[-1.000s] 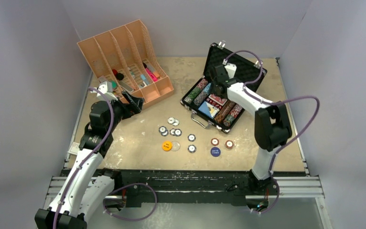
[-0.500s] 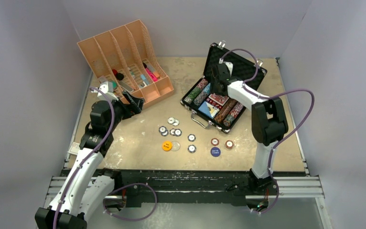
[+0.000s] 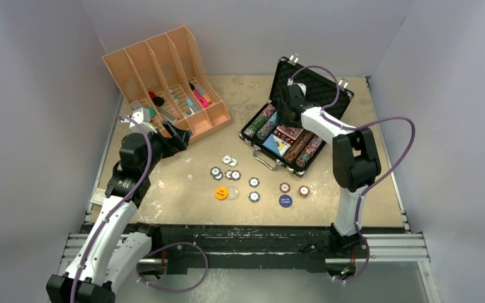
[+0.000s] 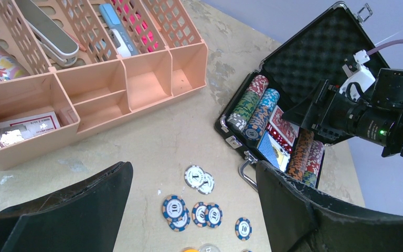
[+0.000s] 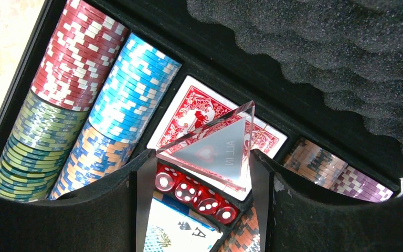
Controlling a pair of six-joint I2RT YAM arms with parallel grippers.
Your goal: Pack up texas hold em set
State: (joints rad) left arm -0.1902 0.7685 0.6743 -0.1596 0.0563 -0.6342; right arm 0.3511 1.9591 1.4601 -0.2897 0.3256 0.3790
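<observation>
The right gripper (image 5: 202,163) is pinching a clear triangular plaque (image 5: 215,149) between its fingers, hanging over the red dice (image 5: 194,193) and card deck (image 5: 197,113) inside the open black briefcase (image 3: 324,91) at the upper right of the top view. The left gripper (image 4: 191,173) is hovering with its fingers spread wide at centre left, beside the orange organiser (image 3: 164,76). Loose poker chips (image 3: 233,175), a yellow button (image 3: 221,193) and a blue button (image 3: 285,201) are lying on the table (image 3: 183,189) at centre.

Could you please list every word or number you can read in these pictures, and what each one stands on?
"ALL IN", with a heart: clear triangular acrylic marker.
"10": loose blue-and-white striped poker chips.
Too small to read: yellow round button, blue round button, white card in the orange slotted organiser.
</observation>
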